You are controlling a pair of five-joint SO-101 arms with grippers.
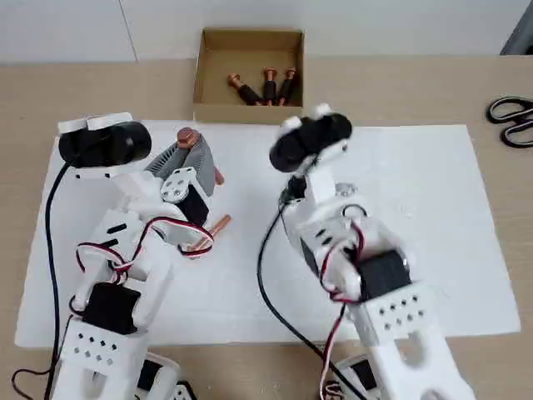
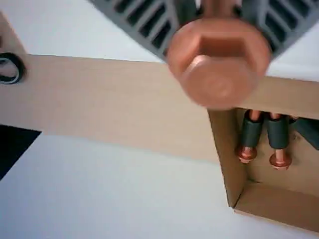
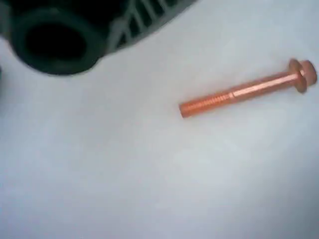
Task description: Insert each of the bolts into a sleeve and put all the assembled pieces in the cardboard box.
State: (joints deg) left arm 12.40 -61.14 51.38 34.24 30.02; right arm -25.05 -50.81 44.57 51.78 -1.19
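This looks like a small robot lab or workroom. A white left arm [image 1: 117, 283] and a white right arm [image 1: 383, 292] stand side by side at a light wooden worktop [image 1: 33, 92]. Red, white and black wires [image 1: 108, 254] run along them. A big white sheet [image 1: 433, 208] lies flat under the arms. A small cardboard box [image 1: 208, 92] holds copper bolts [image 1: 270, 75] in dark sleeves [image 1: 250, 94]. Scissors [image 1: 510, 117] lie at the side. Behind is a plain white wall [image 1: 333, 25].
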